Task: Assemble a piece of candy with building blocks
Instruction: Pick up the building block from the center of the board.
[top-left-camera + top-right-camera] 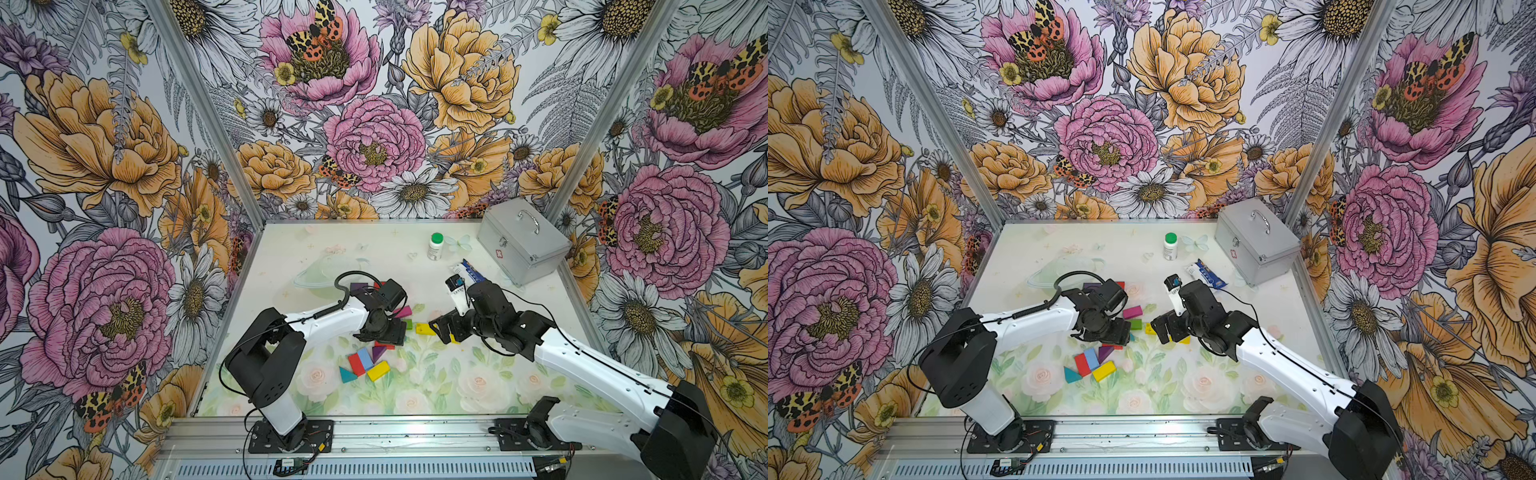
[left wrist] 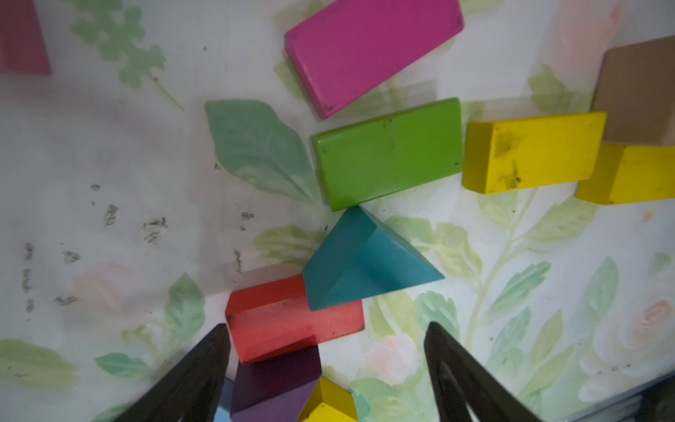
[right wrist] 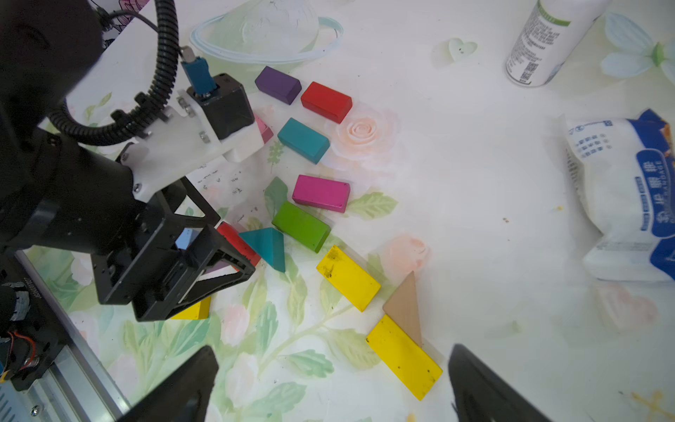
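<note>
Building blocks lie scattered mid-table. In the left wrist view a magenta block [image 2: 372, 51], a green block [image 2: 389, 153] and a yellow block [image 2: 533, 153] lie in a row, with a teal triangle [image 2: 365, 259] resting on a red block [image 2: 270, 325]. My left gripper [image 2: 327, 325] is open above the red block and a purple block [image 2: 274, 383]. My right gripper [image 3: 333, 347] is open, low over a yellow block [image 3: 403, 356] that touches a tan triangle [image 3: 403, 307]. Nearer the front lie red [image 1: 356, 363], light blue [image 1: 365, 357] and yellow [image 1: 378, 370] blocks.
A white bottle with a green cap [image 1: 435, 246] stands at the back. A blue-and-white packet [image 1: 469, 270] lies beside a closed metal case [image 1: 521, 241] at the back right. A pale shape is printed on the table cover behind the left arm. The two arms nearly meet mid-table.
</note>
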Motion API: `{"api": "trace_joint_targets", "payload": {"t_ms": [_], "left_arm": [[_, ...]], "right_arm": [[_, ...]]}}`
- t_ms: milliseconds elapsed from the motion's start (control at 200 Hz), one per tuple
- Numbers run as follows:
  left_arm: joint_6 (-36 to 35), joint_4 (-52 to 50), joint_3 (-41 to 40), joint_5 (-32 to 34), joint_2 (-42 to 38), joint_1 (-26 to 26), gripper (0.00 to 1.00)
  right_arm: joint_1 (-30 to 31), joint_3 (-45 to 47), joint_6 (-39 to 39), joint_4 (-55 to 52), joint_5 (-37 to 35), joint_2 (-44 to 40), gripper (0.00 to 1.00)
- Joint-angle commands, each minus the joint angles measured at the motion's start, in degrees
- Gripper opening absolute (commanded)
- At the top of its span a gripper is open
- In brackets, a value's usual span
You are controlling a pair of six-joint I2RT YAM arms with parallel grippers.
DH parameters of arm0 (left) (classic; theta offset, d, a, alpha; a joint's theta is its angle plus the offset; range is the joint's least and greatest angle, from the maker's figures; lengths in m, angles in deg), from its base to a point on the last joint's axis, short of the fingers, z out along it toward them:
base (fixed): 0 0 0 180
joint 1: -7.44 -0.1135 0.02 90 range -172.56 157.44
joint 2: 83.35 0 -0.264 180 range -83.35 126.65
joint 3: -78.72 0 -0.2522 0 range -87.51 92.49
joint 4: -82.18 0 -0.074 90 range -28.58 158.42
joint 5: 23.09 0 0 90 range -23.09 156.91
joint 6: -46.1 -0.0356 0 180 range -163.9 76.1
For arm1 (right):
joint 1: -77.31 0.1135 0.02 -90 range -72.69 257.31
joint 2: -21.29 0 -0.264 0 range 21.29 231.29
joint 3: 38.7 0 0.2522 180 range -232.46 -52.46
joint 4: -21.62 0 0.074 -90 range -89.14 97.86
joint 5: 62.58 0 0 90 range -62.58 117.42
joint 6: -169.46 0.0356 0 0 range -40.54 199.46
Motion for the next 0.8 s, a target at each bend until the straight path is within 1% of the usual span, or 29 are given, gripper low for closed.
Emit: {"api": "trace_joint_targets", "payload": {"t_ms": [0,125,295,550,590,690,796], "left_arm": [[1.70,-0.04,-1.14,3.33,-1.52,0.28,0.85],[1.88,-0.64,-2.05,5.53,-1.02,0.43,0.85],[2.23,-0.57,-1.48,6.46,1.23,1.22,0.85],[1.99,-0.57,0.17,6.30,4.14,2.26,0.79],[1.95,-0.57,0.09,6.30,4.28,2.28,0.77],[1.95,-0.65,-0.62,6.39,4.38,2.22,0.67],[1.54,-0.66,-1.51,6.07,3.09,1.00,0.51]], "right_arm": [[-0.29,0.21,-0.33,0.02,0.54,-0.33,1.00],[-0.29,0.12,-0.17,0.02,0.43,-0.56,1.00],[-0.38,-0.23,-0.35,0.02,0.52,-0.67,1.00],[-0.55,-0.41,-0.52,0.02,0.58,-0.98,1.00],[-0.64,-0.32,-0.58,-0.03,0.57,-0.95,1.00],[-0.90,-0.32,-0.77,0.01,0.59,-1.01,1.00],[-1.08,-0.41,-0.93,-0.03,0.89,-0.97,1.00]]}}
